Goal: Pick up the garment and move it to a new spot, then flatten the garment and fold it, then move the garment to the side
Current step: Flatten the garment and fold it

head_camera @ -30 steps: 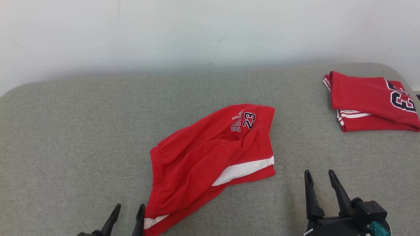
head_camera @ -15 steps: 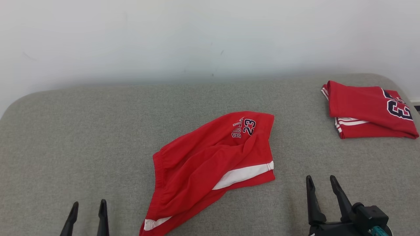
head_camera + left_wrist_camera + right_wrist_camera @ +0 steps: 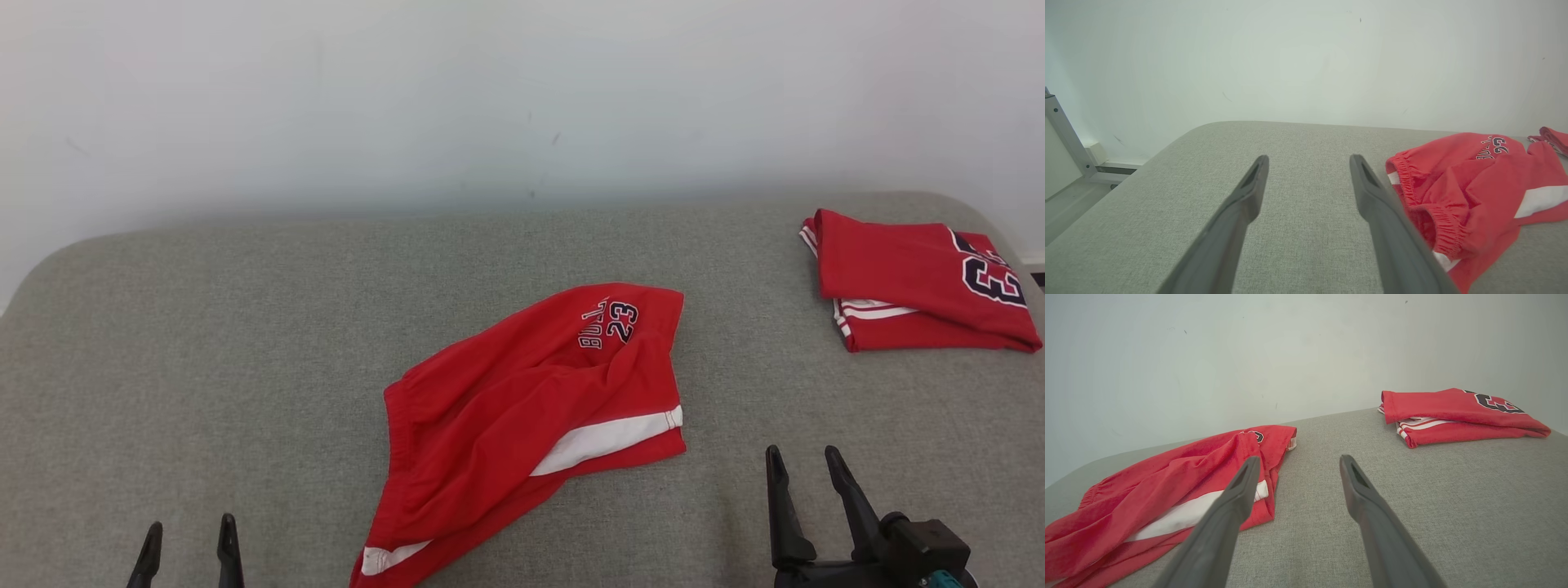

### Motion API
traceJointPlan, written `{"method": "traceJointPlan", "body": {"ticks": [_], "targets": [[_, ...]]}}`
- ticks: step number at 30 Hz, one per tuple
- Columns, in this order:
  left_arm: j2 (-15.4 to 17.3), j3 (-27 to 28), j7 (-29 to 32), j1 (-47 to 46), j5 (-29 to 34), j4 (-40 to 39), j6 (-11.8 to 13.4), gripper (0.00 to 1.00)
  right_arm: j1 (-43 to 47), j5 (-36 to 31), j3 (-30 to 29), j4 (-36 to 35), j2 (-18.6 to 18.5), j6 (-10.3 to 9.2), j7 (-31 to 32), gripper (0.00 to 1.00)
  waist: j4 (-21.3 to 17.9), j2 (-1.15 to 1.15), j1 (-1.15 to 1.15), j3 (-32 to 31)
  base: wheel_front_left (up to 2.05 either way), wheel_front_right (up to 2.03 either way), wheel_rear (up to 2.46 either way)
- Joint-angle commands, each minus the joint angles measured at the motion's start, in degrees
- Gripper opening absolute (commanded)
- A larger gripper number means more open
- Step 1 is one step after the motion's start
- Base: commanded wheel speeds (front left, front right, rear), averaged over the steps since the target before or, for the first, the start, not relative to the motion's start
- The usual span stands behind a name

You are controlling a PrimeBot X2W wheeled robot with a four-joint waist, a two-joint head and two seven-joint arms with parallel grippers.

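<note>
Red shorts lay crumpled on the grey bed between the left hand and the right hand, both spread wide and empty, so flattening, folding and moving aside looked left to do.

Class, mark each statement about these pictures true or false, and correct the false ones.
1. The crumpled red shorts with a white stripe lie near the middle of the grey fabric surface. True.
2. The left tool is shut on the shorts. False: its fingers stand open, to the left of the shorts, and hold nothing.
3. A folded red jersey lies at the far right of the surface. True.
4. The right tool rests on the folded jersey. False: it is open, nearer the robot, and apart from both garments.
5. The shorts carry the number 45. False: the print reads 23.
</note>
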Motion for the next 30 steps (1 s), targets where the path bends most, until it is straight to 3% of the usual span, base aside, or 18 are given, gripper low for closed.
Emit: {"method": "traceJointPlan", "body": {"ticks": [1, 18, 30], "targets": [[-0.20, 0.06, -0.17, 0.76, 0.78, -0.36, 0.08, 1.00, 0.39, -0.05, -0.09, 0.13, 0.02, -0.16, -0.25, 1.00, 0.12, 0.00, 0.00, -0.06, 0.00, 0.00, 0.00], [1.23, -3.12, -0.17, 1.59, 1.60, 1.02, 0.08, 1.00, 0.12, -0.23, 0.80, 0.87, -0.73, -0.16, -0.25, 1.00, 1.39, 0.00, 0.00, -0.30, 0.00, 0.00, 0.00], [4.97, -16.86, -0.16, -2.28, -3.83, 4.56, 0.08, 1.00, -7.06, -0.53, 4.27, 8.13, -3.52, -0.16, -0.25, 1.00, 2.85, 0.00, 0.00, 1.81, 0.00, 0.00, 0.00]]}}
